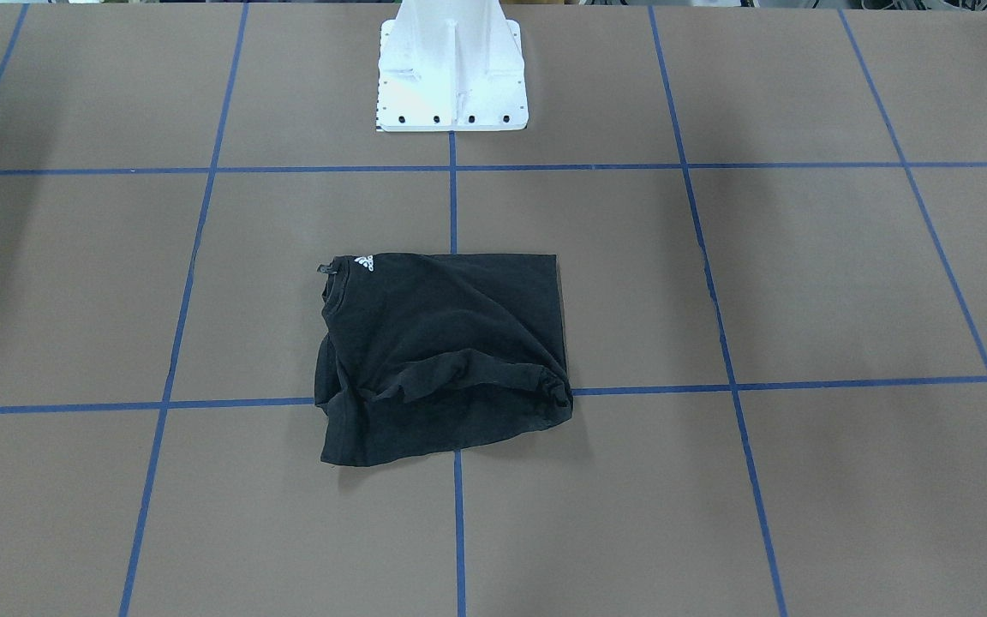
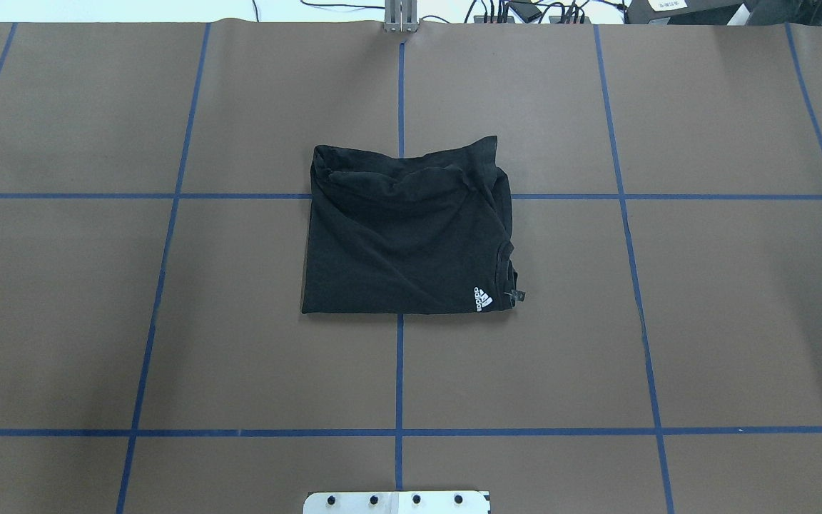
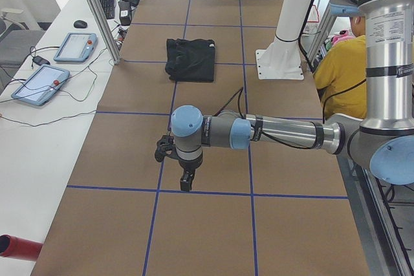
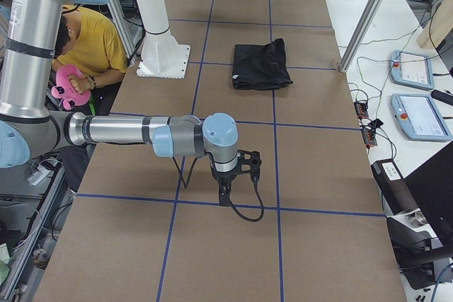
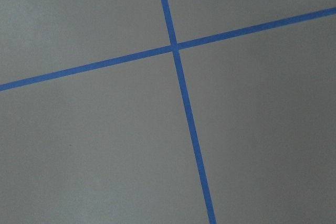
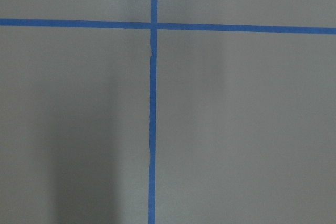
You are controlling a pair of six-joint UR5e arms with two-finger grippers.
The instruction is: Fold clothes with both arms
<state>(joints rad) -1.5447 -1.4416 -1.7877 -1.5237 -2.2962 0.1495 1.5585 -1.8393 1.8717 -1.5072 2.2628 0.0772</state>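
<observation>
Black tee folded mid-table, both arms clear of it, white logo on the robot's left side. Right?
No: the white logo sits on the robot's right side of the black tee, per the overhead exterior view. Folded, mid-table, left arm and right arm clear: correct.

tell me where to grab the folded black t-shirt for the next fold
T-shirt: probably pinch its two corners farthest from the robot, from above, left hand on the left one, right hand on the right. That far edge is bunched, loose layers; the near edge is a flat crease against the table.
</observation>
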